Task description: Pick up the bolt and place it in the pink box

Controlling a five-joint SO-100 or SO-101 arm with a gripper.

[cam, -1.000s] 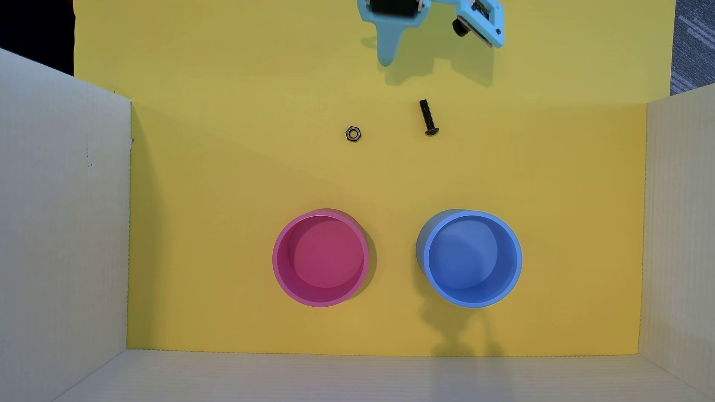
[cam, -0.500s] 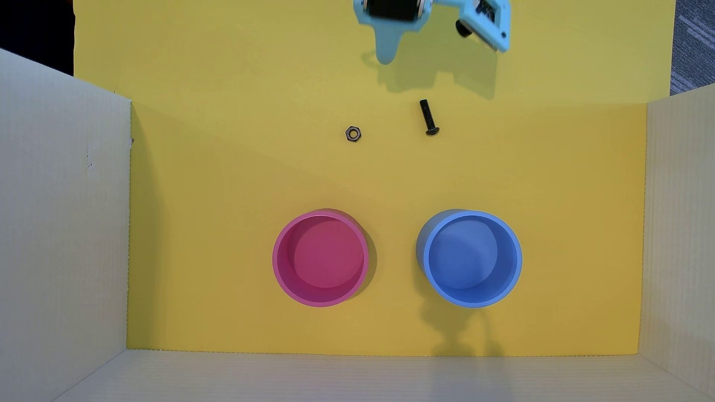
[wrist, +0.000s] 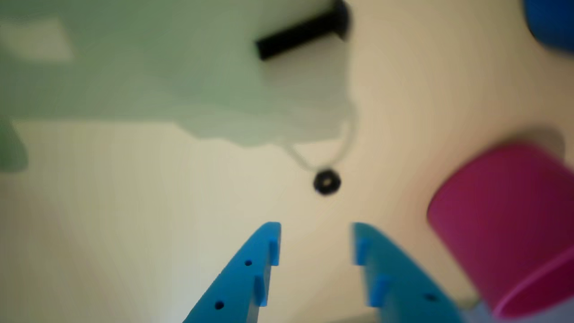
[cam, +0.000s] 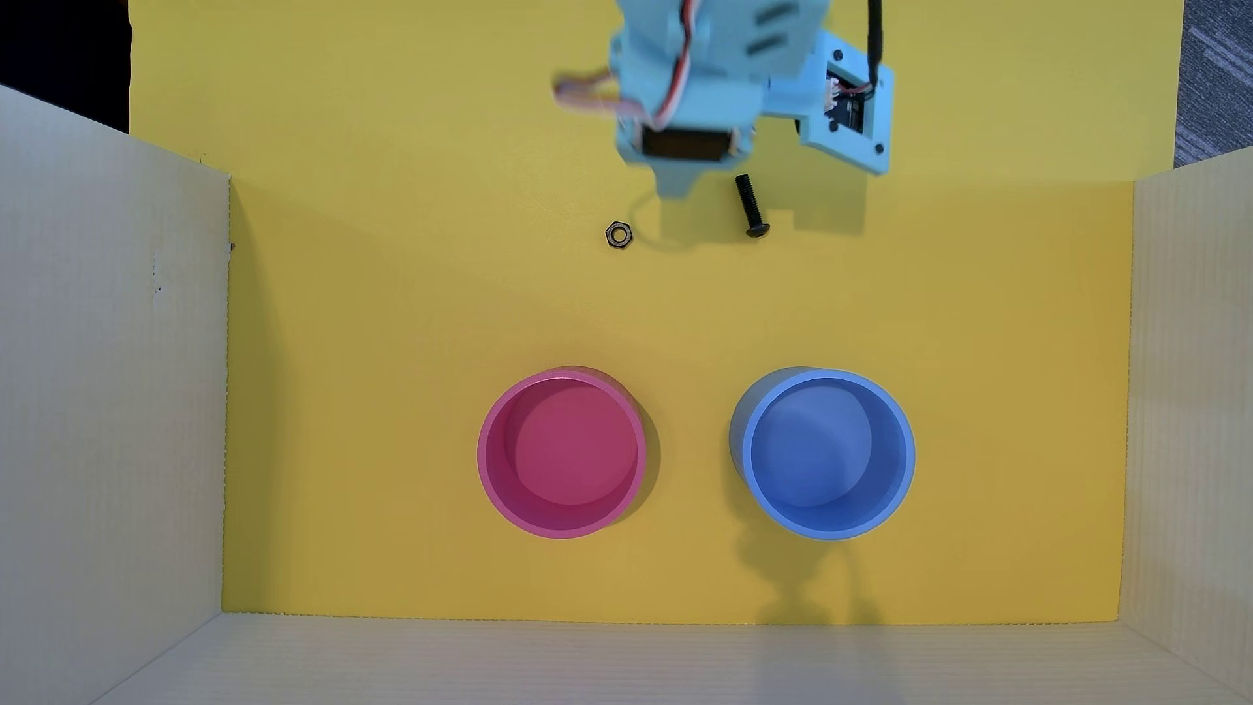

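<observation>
The black bolt [cam: 751, 205] lies on the yellow floor, head toward the bottom of the overhead view; in the wrist view it [wrist: 301, 32] is blurred at the top. The pink box [cam: 562, 453] stands empty at lower centre and shows at the right of the wrist view [wrist: 506, 224]. My light-blue gripper [cam: 674, 190] hovers just left of the bolt in the overhead view. In the wrist view the gripper [wrist: 316, 229] has its two blue fingers apart with nothing between them.
A small hexagonal nut [cam: 618, 234] lies left of the gripper, also in the wrist view [wrist: 327, 181]. A blue round container [cam: 822, 453] stands right of the pink one. Cardboard walls [cam: 108, 379] enclose the yellow floor on the left, right and bottom.
</observation>
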